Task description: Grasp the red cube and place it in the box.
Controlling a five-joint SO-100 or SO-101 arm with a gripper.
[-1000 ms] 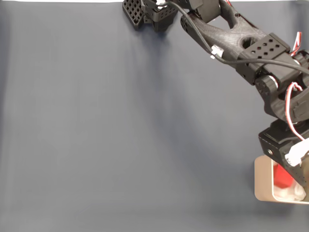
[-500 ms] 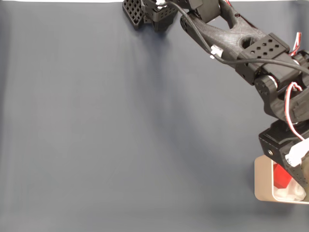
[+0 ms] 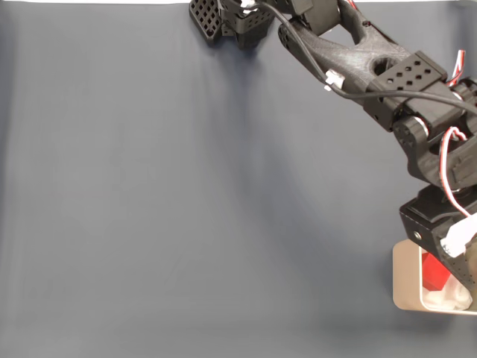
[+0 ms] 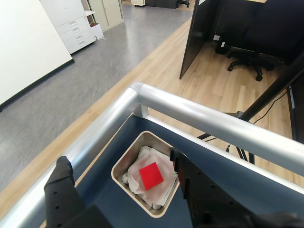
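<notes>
The red cube [image 4: 151, 175] lies on white padding inside the beige box [image 4: 124, 160], seen from above in the wrist view. In the fixed view the cube [image 3: 434, 271] shows as a red patch in the box [image 3: 406, 280] at the lower right edge, partly hidden by the black arm. My gripper [image 4: 121, 166] hangs above the box, open, one black finger on each side of the cube and apart from it. In the fixed view the gripper's fingers are hidden under the wrist.
The box stands in a corner of the dark blue table [image 3: 186, 209], close to a silver metal rail [image 4: 204, 118] along the table edge. The arm's base [image 3: 231, 22] sits at the top of the fixed view. Floor and an office chair lie beyond the rail.
</notes>
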